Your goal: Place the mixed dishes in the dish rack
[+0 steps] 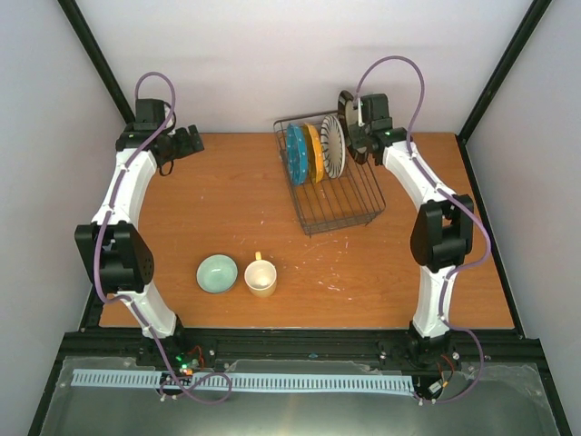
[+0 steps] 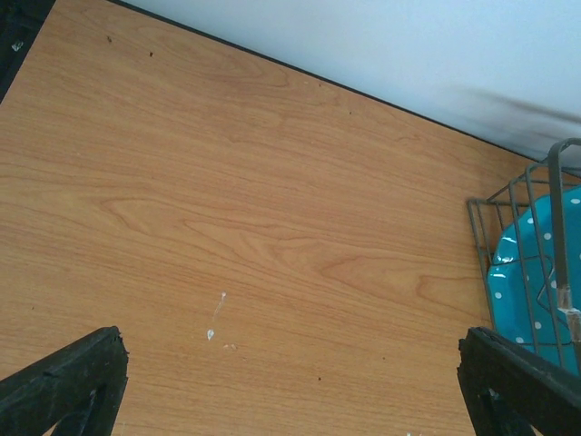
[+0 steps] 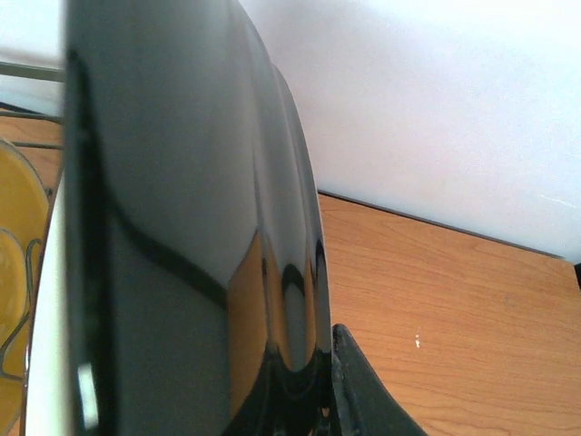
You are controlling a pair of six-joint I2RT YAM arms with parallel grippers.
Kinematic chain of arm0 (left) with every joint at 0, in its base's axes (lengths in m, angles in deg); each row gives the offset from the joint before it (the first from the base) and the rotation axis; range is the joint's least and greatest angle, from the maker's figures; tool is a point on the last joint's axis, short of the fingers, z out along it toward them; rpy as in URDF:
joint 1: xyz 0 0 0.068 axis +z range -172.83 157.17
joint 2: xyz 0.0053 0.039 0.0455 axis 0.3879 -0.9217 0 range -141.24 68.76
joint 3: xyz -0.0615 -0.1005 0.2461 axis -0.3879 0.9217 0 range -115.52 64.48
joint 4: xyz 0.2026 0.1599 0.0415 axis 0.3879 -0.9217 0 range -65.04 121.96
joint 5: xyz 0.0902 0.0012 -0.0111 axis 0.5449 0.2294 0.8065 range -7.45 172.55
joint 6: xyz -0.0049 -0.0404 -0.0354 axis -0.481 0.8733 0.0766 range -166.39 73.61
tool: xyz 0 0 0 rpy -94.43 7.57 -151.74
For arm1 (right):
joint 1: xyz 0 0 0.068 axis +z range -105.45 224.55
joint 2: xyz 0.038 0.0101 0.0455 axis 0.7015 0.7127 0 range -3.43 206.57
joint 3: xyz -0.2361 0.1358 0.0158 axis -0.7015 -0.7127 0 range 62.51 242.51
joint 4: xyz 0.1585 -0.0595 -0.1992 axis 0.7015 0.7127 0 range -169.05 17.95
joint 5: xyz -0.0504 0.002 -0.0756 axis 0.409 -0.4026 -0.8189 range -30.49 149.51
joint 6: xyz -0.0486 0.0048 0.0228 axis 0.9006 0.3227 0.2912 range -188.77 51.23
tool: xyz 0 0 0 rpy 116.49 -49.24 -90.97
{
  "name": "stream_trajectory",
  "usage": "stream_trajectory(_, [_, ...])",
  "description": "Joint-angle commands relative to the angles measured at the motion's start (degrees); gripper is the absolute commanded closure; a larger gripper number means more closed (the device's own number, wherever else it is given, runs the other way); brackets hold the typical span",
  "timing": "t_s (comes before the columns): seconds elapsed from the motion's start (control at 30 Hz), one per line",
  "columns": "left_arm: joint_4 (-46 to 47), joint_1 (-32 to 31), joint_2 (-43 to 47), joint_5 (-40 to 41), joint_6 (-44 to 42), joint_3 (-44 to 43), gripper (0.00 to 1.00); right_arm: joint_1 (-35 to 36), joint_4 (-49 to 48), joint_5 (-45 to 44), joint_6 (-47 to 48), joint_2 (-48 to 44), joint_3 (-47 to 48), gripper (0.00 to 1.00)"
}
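In the far half of the table (image 1: 227, 204), just right of centre: one dish rack (image 1: 340, 204), its far rim close to the back edge and its long sides running toward the near edge.

Plates, four.
- Three stand on edge in the far half of the rack, side by side from left to right: teal dotted plate (image 1: 296, 154), yellow-orange plate (image 1: 314, 153), striped white plate (image 1: 333, 147).
- The near half of the rack floor is bare wire.
- The fourth, a dark-rimmed plate (image 3: 182, 200), is pinched in the right gripper (image 1: 356, 123), on edge over the rack's far right corner, just right of the striped one. It fills the left of the right wrist view.

Bowl, one: mint-green bowl (image 1: 217, 272), upright near the table's near edge.

Mug, one: cream-yellow mug (image 1: 260, 278), just right of the bowl, its handle pointing toward the far edge.

Left gripper (image 2: 290, 368): at the far left corner, jaws spread wide and holding nothing. Bare wood lies between it and the rack's left rim.

Open wood lies between the rack and the bowl and mug.
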State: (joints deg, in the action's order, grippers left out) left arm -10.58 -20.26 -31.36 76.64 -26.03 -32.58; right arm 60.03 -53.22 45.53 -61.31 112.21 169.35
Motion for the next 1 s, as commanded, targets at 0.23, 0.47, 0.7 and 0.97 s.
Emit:
stream_trajectory(0.23, [-2.34,0.24,-2.22,0.64,-1.58,-3.87,0.00,0.22,-7.63,1.40,-0.84,2.18,1.59,0.97])
stream_trajectory(0.47, [-2.81,0.24,-3.79,-0.27,-1.60,-5.44,0.00,0.16,-6.35,3.66,-1.84,3.26,-0.60,0.97])
stream_trajectory(0.7, [-2.73,0.24,-4.88,-1.61,-1.27,-5.57,0.00,0.57,-4.47,5.73,-3.41,3.00,-3.87,0.97])
stream_trajectory(0.97, [-2.48,0.24,-4.85,-2.15,-1.44,-4.87,0.00,3.37,-2.12,5.41,-4.51,1.27,-8.99,0.97])
